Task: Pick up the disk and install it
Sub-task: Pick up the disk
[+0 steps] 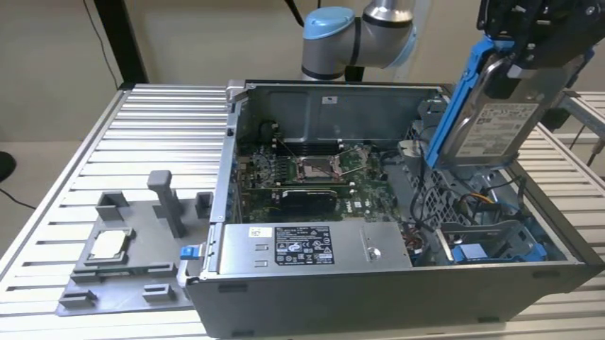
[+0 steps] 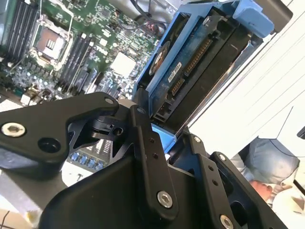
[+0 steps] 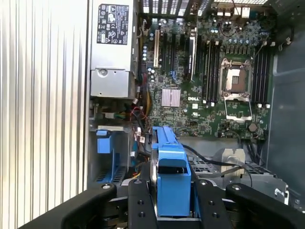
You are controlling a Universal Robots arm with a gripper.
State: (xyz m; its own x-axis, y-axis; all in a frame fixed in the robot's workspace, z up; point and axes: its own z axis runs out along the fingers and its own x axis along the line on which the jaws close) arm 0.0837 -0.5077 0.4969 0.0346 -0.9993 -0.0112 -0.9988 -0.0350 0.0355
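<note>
hand [image 1: 529, 65]: clamped on disk [image 1: 499, 126] | disk: silver-grey, white label, blue frame, near-upright over case [image 1: 378, 290]

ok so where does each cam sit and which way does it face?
Exterior view: off the arm, raised, looking down into the open case on the slatted table; shows the arm holding the disk upright over the case.
First wrist view: on the wrist, looking down past the fingers onto the motherboard and power supply.
Second wrist view: on the wrist, looking obliquely along the fingers at the disk's connector edge.
Shared: both wrist views show fingers, disk, motherboard.
</note>
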